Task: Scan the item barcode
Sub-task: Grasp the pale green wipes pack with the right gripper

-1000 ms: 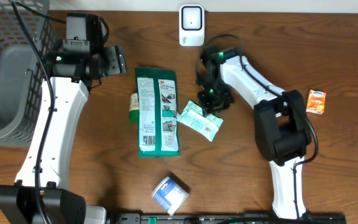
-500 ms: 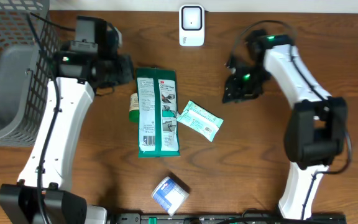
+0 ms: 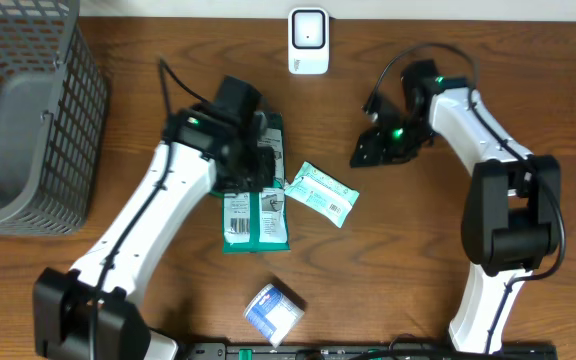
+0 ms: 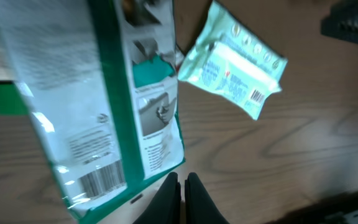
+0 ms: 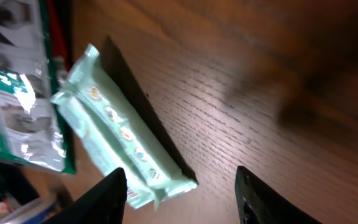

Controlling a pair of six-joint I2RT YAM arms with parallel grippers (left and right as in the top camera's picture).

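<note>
A white scanner stands at the back middle of the table. A green and white packet lies flat at the centre, its barcode facing up near its front end. A mint wipes pack lies just to its right, also with a barcode showing. My left gripper hovers over the green packet, shut and holding nothing. My right gripper hangs open to the upper right of the mint pack, apart from it, with the pack's end and wood showing between its fingers.
A grey wire basket fills the back left corner. A small blue and white pack lies near the front edge. Part of a green bottle shows from under the green packet's left side.
My left arm swung from beside the basket to over the green packet, and its gripper went from open to shut. My right gripper left the mint pack, moved right and opened wider.
</note>
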